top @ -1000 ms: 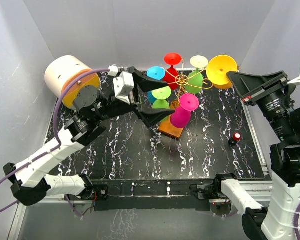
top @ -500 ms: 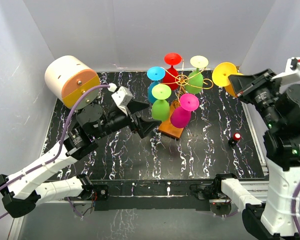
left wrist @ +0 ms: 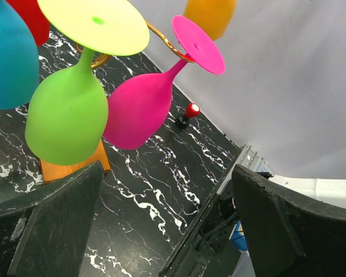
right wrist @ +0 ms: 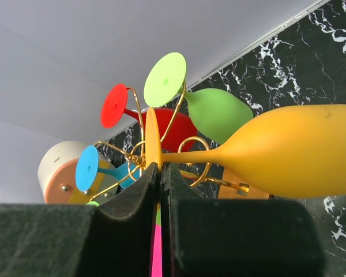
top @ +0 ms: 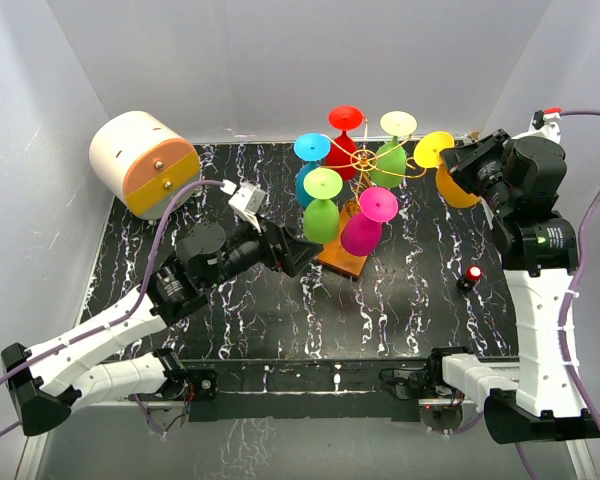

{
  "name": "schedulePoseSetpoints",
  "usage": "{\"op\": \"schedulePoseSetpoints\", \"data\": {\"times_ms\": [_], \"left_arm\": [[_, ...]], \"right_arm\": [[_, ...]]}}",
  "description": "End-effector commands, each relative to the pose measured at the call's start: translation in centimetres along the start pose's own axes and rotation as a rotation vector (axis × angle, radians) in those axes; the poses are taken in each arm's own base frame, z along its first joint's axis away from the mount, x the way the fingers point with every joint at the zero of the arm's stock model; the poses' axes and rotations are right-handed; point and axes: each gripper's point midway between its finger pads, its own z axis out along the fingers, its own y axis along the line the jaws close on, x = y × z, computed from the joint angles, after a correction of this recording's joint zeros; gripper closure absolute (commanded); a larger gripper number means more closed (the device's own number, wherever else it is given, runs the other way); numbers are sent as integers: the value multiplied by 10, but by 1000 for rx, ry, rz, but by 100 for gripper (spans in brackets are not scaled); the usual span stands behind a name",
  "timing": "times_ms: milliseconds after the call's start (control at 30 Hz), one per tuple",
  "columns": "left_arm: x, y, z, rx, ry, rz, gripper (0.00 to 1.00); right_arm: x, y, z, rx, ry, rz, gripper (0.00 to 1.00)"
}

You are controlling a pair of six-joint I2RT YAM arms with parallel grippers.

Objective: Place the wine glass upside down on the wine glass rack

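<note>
The wine glass rack [top: 364,160] is a gold wire stand on an orange-brown base [top: 342,260] at the table's middle back. Several coloured glasses hang on it upside down: red, blue, light green [top: 322,215], magenta [top: 363,228] and green. My right gripper [top: 452,157] is shut on the foot of a yellow wine glass [top: 453,188] and holds it in the air just right of the rack. In the right wrist view the fingertips [right wrist: 160,167] pinch the foot's edge, the bowl [right wrist: 300,150] lies sideways, and the rack's gold wire [right wrist: 132,157] is close behind. My left gripper [top: 295,250] is open and empty, left of the base [left wrist: 69,167].
A cream-and-orange cylinder [top: 145,160] stands at the back left. A small red object [top: 472,274] sits on the black marbled table [top: 230,300] at the right, also in the left wrist view [left wrist: 190,111]. White walls enclose the table on three sides.
My right gripper has swung the yellow glass left and closer to the rack. My left gripper has drawn back from the rack toward the near left and stays open.
</note>
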Motion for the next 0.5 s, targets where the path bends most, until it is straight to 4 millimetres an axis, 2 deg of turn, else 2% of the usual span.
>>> {"op": "schedulePoseSetpoints", "data": {"times_ms": [0,300,467], "left_arm": [[-18,-2,-10,-14,-82,-57,9],[-14,8,-10,-68,-71,-63,9],[-15,13,-15,-98,-85,-79,9]], "right_arm": [[-27,23,-3,-100,-126,22,100],[-22,24,15,-113,-106,61,100],[-10,30,27,-151,-47,103,100]]}}
